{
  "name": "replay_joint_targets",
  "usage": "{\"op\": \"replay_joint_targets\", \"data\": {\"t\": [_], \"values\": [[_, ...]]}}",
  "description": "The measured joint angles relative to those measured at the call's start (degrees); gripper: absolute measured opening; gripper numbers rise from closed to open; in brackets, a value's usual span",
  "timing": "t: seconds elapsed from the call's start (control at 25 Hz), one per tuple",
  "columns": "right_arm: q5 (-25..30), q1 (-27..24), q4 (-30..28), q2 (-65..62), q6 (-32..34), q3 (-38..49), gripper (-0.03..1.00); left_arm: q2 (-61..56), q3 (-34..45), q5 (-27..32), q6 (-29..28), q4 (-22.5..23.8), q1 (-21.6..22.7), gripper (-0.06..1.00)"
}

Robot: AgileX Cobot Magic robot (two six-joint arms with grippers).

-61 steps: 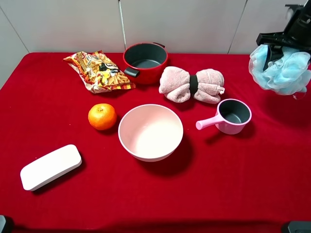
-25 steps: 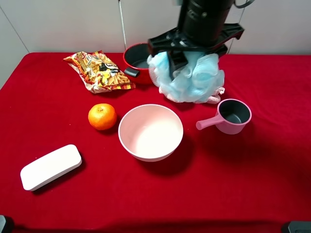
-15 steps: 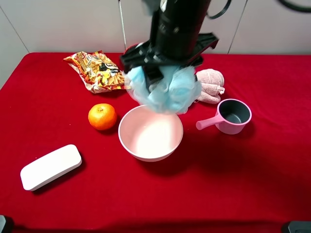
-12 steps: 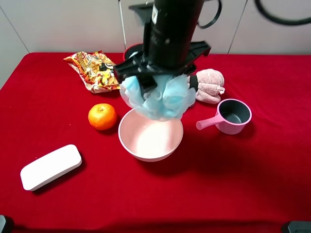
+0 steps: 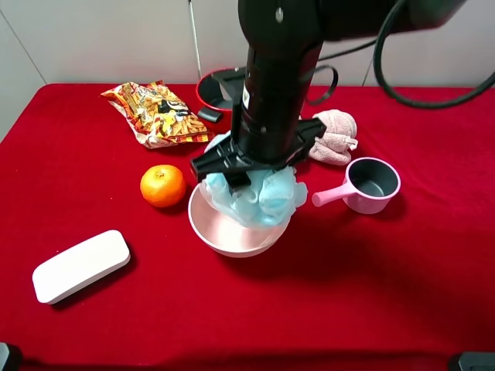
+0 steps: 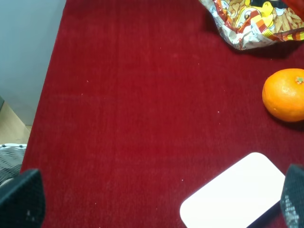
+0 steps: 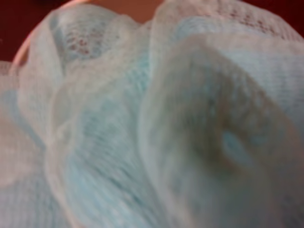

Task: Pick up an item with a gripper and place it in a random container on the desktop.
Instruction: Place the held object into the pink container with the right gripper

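Note:
The light blue mesh bath pouf (image 5: 259,199) sits low in the pale pink bowl (image 5: 232,243) at the middle of the red desktop (image 5: 387,294). My right gripper (image 5: 241,176), at the end of the thick black arm, reaches across from the right and is shut on the top of the pouf. In the right wrist view the pouf (image 7: 156,128) fills the frame, with a sliver of the bowl's rim (image 7: 26,45) behind it; the fingers are hidden there. My left gripper (image 6: 156,204) is open and empty, high over the cloth at the table's left.
An orange (image 5: 162,185) lies just left of the bowl. A snack bag (image 5: 158,114) and a red pot (image 5: 220,89) stand behind. A rolled pink towel (image 5: 334,137) and pink scoop (image 5: 367,185) are to the right. A white box (image 5: 80,265) lies front left.
My right arm has carried the pouf from the far right edge leftward across the table and lowered it from above the bowl down into it. The other things have not moved.

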Motion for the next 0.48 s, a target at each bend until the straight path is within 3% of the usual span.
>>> {"op": "replay_joint_targets", "data": {"t": [0.2, 0.48], "values": [[-3.17, 0.0, 0.02, 0.0, 0.99, 2.62, 0.4, 0.0, 0.0, 0.0, 0.0, 0.0, 0.0, 0.99], [-3.43, 0.0, 0.02, 0.0, 1.03, 2.69, 0.4, 0.0, 0.0, 0.0, 0.0, 0.0, 0.0, 0.99]]}}
